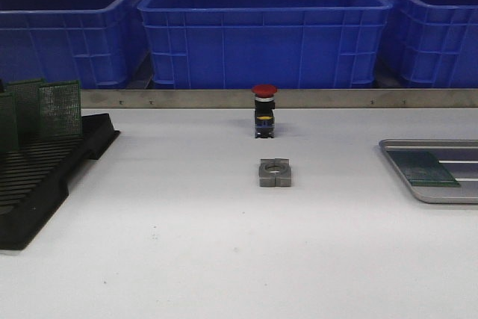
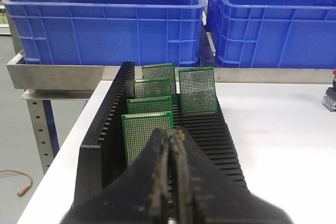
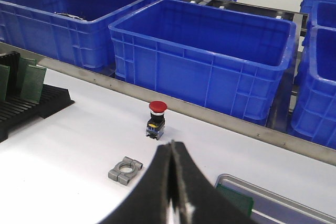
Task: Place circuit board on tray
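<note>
Far left — black slotted rack (image 1: 45,177) holds several green circuit boards (image 2: 197,91) upright in its slots, faces toward the left gripper (image 2: 170,182). Its jaws are pressed together, nothing between them; the nearest board (image 2: 147,135) stands just ahead of the tips, so the left arm looks the nearer one for a pick. Centre: red push-button (image 1: 264,110), grey metal block (image 1: 275,172). Far right — the tray (image 1: 418,184), one board (image 1: 422,169) already lying flat in it. Right gripper (image 3: 173,192) closed, empty, well above the table and back from the tray.
</note>
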Available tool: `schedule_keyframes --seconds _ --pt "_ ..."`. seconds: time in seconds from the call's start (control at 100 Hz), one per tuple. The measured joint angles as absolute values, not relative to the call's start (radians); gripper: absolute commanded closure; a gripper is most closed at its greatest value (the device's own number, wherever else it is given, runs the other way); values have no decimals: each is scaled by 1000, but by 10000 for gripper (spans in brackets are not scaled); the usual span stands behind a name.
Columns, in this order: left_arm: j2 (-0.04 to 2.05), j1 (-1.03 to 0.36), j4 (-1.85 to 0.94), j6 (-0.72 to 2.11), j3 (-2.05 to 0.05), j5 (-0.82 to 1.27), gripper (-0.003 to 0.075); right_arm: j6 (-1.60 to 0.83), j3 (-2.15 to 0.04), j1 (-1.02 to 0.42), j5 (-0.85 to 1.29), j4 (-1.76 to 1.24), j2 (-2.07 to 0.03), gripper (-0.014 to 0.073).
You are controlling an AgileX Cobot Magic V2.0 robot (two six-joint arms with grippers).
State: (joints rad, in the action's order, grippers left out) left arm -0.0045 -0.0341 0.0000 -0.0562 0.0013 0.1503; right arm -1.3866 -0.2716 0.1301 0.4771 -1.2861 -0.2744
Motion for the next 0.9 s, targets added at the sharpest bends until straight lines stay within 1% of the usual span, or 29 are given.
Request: schedule_keyframes --seconds 0.63,0.9 --pt "-5 -34 0 -56 1 149 741 -1387 -272 130 482 -1286 -274 707" --pt "-5 -34 0 -57 0 149 741 -1387 -272 123 386 -1286 -274 707"
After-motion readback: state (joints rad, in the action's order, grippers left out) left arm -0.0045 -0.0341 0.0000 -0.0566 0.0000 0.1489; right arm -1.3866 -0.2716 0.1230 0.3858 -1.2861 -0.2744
